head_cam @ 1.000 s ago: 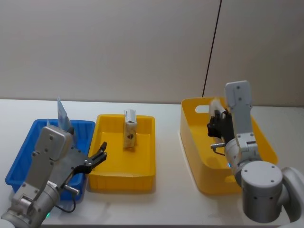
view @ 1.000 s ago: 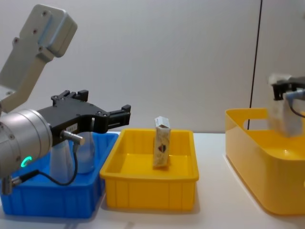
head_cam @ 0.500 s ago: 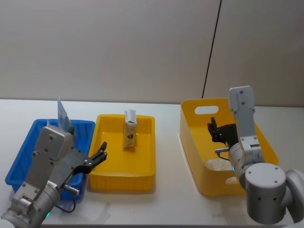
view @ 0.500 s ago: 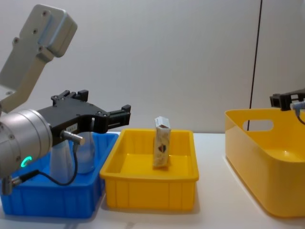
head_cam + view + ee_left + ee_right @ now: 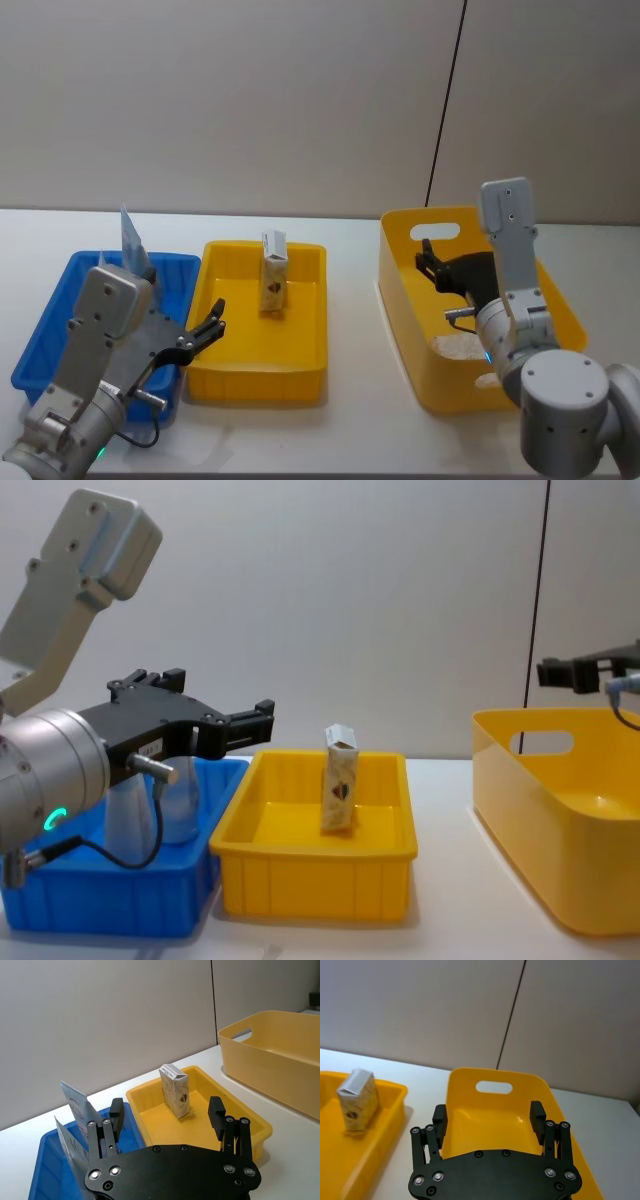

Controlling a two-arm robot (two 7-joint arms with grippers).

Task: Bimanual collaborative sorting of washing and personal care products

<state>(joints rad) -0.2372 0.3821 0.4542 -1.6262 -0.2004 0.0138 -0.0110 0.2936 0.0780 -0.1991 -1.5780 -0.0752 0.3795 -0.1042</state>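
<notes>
Over the large yellow plastic tub with a handle slot, at the right of the white table, the right gripper hangs with its fingers spread wide and nothing between them. On the tub's floor lies a pale, whitish item, perhaps one of the products, though it is too blurred to say which.

A small whitish upright carton with dark marks stands in the shallow yellow plastic tray at the middle, towards its back wall. The left gripper hovers low above the seam between that tray and the blue plastic tray beside it, fingers also wide apart and empty. Two pale blue squeeze tubes with flat crimped ends stand upright in the blue tray.
</notes>
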